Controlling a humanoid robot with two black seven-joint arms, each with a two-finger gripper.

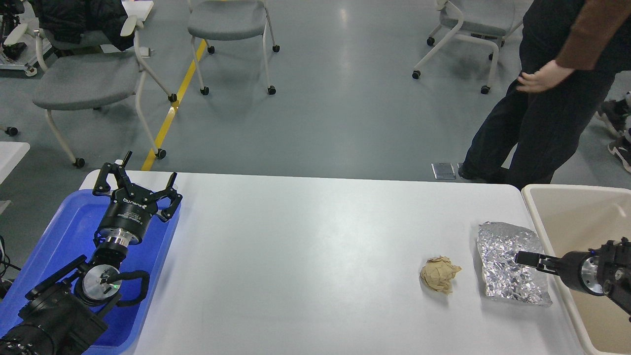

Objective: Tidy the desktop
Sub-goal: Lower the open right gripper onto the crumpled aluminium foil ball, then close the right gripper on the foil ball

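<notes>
The white desktop [315, 246] holds a crumpled brown paper ball [438, 274] and a crinkled sheet of silver foil [508, 281] at its right side. My right gripper [523, 258] reaches in from the right, its tip over the foil's right half. Its fingers are seen side-on as one dark bar, so I cannot tell them apart or see whether they touch the foil. My left gripper [138, 180] is open and empty, held above the far end of the blue tray [64, 231] at the left.
A beige bin [581, 212] stands against the desktop's right edge, under my right arm. A person [537, 108] stands on the floor behind the right far corner. Wheeled chairs [84, 79] stand on the floor beyond the desktop.
</notes>
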